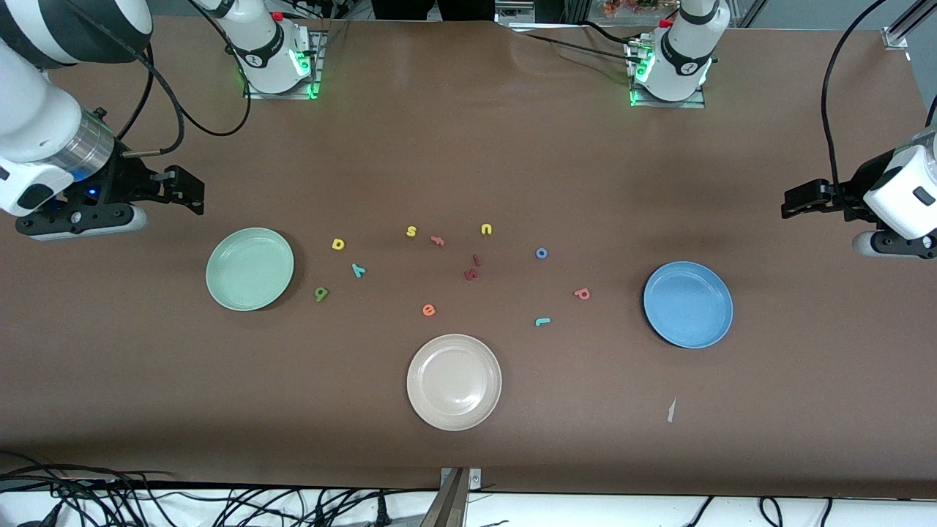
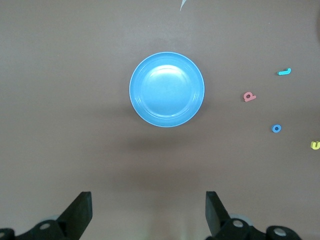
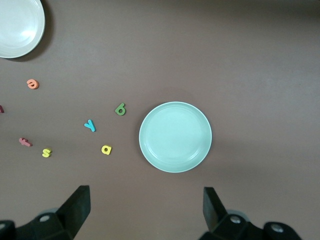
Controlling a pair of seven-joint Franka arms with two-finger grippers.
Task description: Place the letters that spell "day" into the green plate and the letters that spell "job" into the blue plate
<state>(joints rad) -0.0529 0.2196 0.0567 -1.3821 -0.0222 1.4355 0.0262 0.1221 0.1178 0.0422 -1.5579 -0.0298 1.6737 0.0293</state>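
The green plate lies empty toward the right arm's end. Beside it are the yellow "a", teal "y" and green "d". The blue plate, also empty, lies toward the left arm's end, with the blue "o", pink "b" and teal "j" on the table beside it. My right gripper hangs open over bare table by the green plate. My left gripper hangs open by the blue plate.
A beige plate lies nearest the front camera, mid-table. Other letters lie between the plates: yellow "s", pink "f", yellow "u", two dark red letters and an orange "e". A paper scrap lies near the blue plate.
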